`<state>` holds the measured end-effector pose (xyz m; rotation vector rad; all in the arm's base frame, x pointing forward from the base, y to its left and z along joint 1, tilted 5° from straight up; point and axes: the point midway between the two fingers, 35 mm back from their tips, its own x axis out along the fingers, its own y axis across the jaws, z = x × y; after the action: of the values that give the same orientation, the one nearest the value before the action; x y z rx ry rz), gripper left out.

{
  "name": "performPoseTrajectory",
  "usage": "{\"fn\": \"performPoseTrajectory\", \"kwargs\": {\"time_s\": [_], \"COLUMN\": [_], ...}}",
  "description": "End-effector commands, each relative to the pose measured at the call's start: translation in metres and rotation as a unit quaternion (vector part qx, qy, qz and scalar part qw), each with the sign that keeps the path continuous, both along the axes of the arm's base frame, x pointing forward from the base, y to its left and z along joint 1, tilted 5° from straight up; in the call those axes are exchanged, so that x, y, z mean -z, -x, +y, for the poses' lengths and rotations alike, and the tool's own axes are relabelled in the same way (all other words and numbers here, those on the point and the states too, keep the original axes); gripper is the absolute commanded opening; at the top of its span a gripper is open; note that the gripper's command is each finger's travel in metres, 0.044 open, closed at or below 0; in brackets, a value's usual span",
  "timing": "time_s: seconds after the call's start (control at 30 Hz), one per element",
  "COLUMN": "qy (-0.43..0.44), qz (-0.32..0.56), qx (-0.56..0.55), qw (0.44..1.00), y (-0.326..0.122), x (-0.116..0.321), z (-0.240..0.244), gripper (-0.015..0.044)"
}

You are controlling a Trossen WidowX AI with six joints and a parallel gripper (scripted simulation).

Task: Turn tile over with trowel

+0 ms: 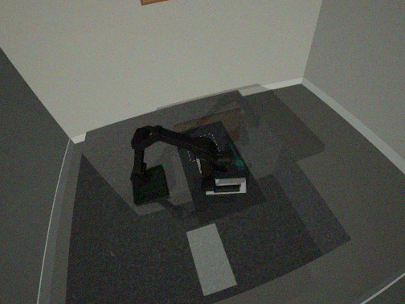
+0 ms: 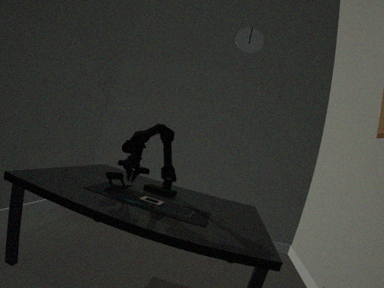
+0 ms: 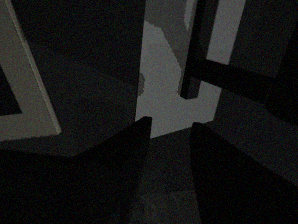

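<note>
The tile (image 1: 198,166) (image 2: 152,200) (image 3: 35,115) lies marked side up, its pale border around a dark rectangle. It is near the dashed outline (image 1: 214,141), and the arm hides part of it in the top view. The trowel (image 1: 243,186) (image 2: 114,175) (image 3: 165,100) has a pale plate and a dark raised handle. It appears to rest plate down on the mat (image 1: 229,209) (image 2: 183,217). My gripper (image 2: 130,180) (image 3: 171,127) is above the mat beside the trowel, fingers a little apart, nothing between them. The handle is to the right in the wrist view.
A thin teal object (image 1: 239,162) lies along the mat's edge in the top view. The arm's base (image 1: 150,186) stands beside the mat. A pale rectangle (image 1: 210,259) shows beyond the mat's near end. The view is dim, with shadows across the table.
</note>
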<state>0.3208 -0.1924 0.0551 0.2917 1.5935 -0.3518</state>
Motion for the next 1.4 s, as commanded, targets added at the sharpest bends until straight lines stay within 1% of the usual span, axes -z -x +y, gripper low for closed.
{"fn": "performPoseTrajectory", "kwargs": {"time_s": [0.0,0.13,0.53,0.67,1.07,1.37], "qy": [0.000,0.000,0.000,0.000,-0.001,0.000], "qz": [0.000,0.000,0.000,0.000,0.003,0.000], "qx": [0.001,0.000,0.000,0.000,0.002,0.008], "qw": [1.000,1.000,1.000,1.000,1.000,1.000], "y": [0.001,0.000,0.000,0.003,0.036,0.039], "x": [0.000,0.000,0.000,-0.002,-0.021,-0.023], "z": [-0.003,0.000,0.000,-0.009,-0.077,-0.080], "gripper": [0.0100,0.0000,0.0000,0.0100,0.0100,0.0100]}}
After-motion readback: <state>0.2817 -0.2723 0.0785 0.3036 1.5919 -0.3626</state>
